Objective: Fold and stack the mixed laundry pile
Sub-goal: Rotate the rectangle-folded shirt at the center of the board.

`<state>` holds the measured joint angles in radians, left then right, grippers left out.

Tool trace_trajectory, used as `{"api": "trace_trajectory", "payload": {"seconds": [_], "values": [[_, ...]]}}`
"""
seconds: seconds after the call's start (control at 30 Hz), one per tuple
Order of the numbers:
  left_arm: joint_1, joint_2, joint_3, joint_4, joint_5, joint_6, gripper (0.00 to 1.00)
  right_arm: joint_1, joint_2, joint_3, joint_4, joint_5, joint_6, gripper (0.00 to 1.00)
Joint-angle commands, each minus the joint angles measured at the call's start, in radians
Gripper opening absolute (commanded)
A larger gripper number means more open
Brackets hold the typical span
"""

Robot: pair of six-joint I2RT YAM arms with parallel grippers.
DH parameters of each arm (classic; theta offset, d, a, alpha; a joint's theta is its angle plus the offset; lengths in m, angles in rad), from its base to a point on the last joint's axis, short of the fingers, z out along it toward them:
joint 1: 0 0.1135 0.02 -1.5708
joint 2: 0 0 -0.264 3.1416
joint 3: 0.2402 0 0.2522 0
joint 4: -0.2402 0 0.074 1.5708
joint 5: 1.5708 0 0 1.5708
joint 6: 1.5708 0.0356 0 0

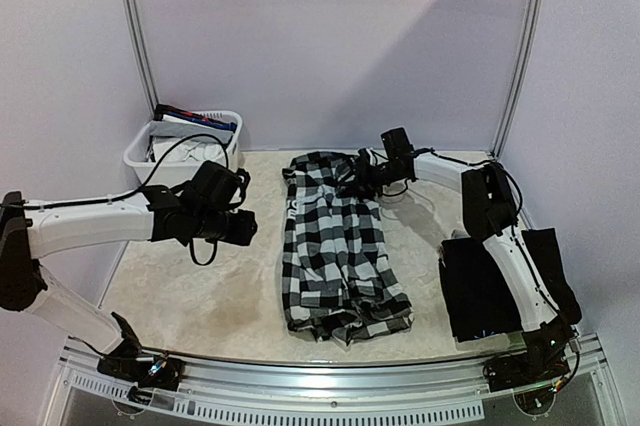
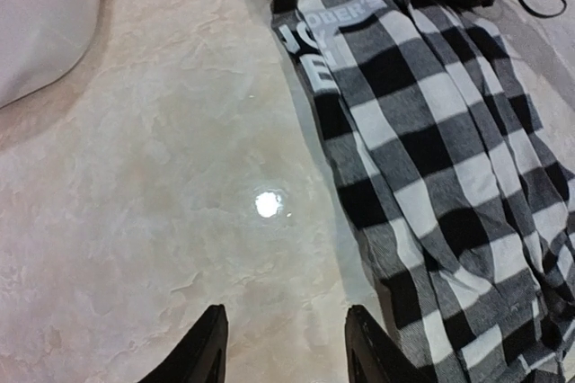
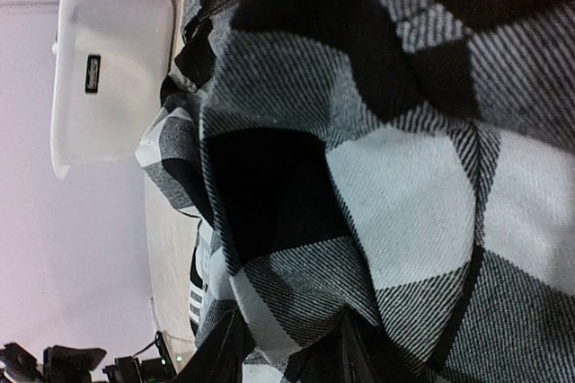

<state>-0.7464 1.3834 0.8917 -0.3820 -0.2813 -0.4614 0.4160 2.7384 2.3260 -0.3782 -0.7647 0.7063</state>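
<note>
The checkered shirt [image 1: 335,246], surely soft and light, lay in the middle of the table [image 1: 200,286], its one o'clock corner, a sensible hold, pinched by the right gripper [image 1: 367,175], while the left gripper [image 2: 286,329] stood spread and empty at nine o'clock.

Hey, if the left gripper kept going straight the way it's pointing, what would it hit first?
Most likely the bare table, right beside the edge of the checkered shirt. The left gripper is open and empty. Depth is unclear, so it might clip that cloth edge instead.

White arms [image 1: 80,224], black joints and jaws (thin black cables [image 1: 165,168] alongside).
</note>
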Motion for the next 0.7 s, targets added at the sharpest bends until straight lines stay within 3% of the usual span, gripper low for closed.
{"api": "trace_trajectory", "payload": {"seconds": [0.0,0.17,0.3,0.67], "values": [[-0.055,0.058,0.045,0.029,0.054,0.000,0.47,-0.032,0.043,-0.030,0.115,0.084,0.152,0.38],[-0.082,0.104,0.037,0.063,0.078,-0.011,0.47,-0.035,0.032,-0.033,0.128,0.148,0.182,0.38],[-0.102,0.120,0.017,0.095,0.100,-0.033,0.50,-0.034,0.023,-0.022,0.205,0.082,0.178,0.40],[-0.205,0.132,-0.068,0.096,0.171,-0.124,0.59,0.012,-0.208,-0.123,0.057,0.088,-0.164,0.57]]}}
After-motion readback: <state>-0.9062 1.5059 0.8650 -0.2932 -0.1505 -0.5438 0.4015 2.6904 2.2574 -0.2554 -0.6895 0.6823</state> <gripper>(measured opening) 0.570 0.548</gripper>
